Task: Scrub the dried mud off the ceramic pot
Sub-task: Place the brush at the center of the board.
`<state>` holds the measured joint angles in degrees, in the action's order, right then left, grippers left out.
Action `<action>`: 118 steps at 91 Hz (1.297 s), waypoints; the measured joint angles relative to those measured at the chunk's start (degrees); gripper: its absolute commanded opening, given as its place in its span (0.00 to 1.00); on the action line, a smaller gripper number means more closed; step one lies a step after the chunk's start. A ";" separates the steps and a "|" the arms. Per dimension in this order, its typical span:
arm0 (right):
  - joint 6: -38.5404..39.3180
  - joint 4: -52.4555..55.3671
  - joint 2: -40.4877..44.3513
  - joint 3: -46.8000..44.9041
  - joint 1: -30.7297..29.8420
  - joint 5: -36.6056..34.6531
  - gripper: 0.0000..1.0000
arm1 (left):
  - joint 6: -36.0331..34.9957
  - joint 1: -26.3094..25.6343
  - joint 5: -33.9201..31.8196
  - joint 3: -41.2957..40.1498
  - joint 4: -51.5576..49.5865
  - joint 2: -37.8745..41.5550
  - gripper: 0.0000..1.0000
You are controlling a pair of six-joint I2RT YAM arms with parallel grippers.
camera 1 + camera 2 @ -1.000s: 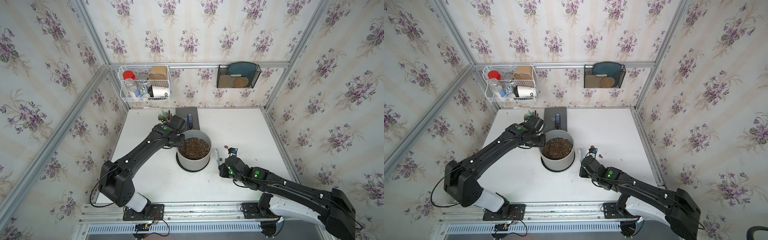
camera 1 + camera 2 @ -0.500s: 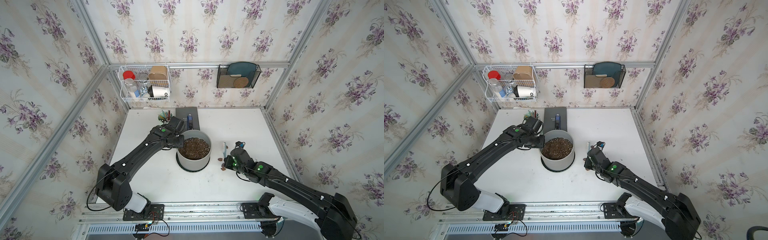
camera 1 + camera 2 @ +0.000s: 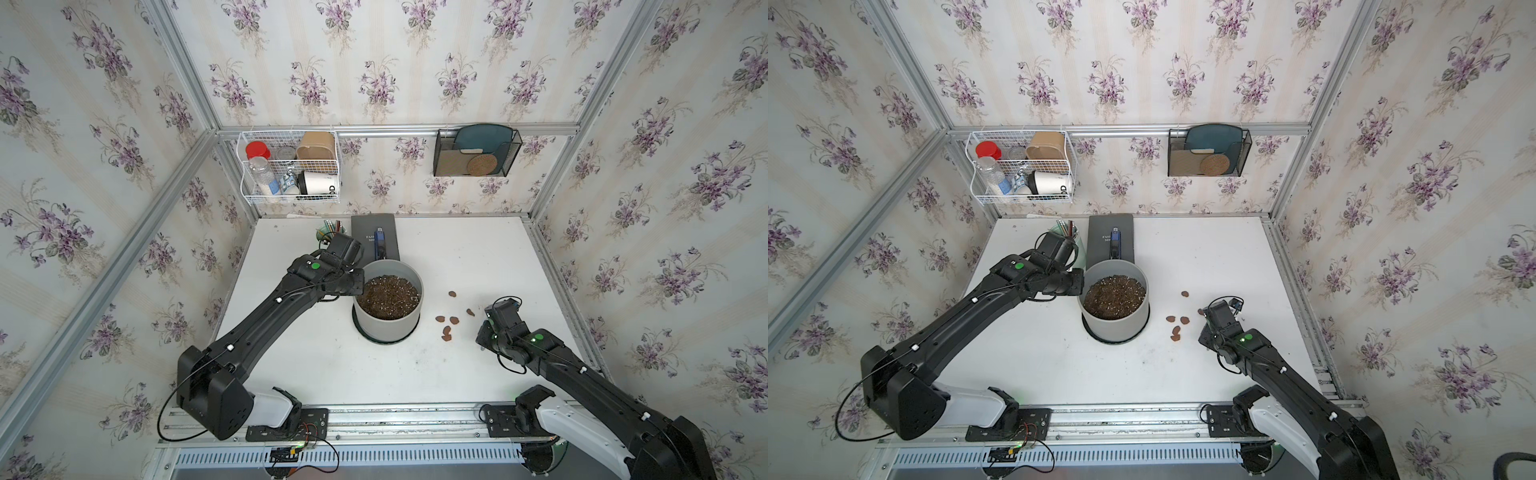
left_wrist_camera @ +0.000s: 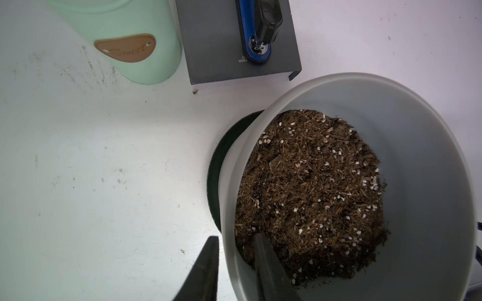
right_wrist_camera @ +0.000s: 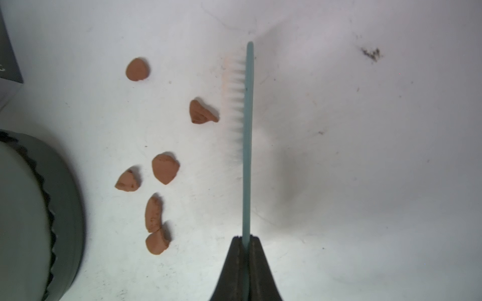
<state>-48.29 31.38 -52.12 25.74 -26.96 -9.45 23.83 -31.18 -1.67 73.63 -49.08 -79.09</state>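
White tabletop [image 3: 457, 249], six mud blobs [image 5: 165, 168], left jaws part open at one pot's rim, right jaws pinching one brush [image 5: 247, 130]

A robot test cell dressed up as a home; floral wallpaper [image 3: 374, 62] on aluminium framing [image 3: 395, 129]; white bench [image 3: 478, 257]; wire basket [image 3: 286, 198] hung beyond the left jaws.

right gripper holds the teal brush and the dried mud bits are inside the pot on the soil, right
The right gripper does hold the teal brush, but the dried mud bits lie on the table beside the ceramic pot, not inside it; the right wrist view shows this.
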 measured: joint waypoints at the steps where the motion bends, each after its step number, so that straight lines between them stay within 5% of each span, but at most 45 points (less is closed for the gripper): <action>1: -0.04 -0.02 -0.04 -0.13 0.00 0.02 0.00 | 0.00 0.00 0.00 -0.09 0.00 0.22 0.30; 69: -0.66 -9.64 -6.16 -4.59 1.07 -0.11 0.00 | 1.16 -0.02 0.22 -7.54 4.70 9.07 0.31; 114: 0.20 -3.50 -9.88 0.13 1.09 -1.57 0.00 | 1.79 -0.02 0.17 -9.20 5.60 9.73 0.31; 118: 0.28 -3.56 -10.78 0.28 1.09 -1.73 0.08 | 1.79 -0.02 0.15 -9.29 5.57 9.73 0.32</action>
<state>-48.01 27.81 -62.89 26.02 -25.87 -11.18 25.63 -31.20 -1.52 64.34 -43.51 -69.36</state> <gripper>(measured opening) 0.091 0.315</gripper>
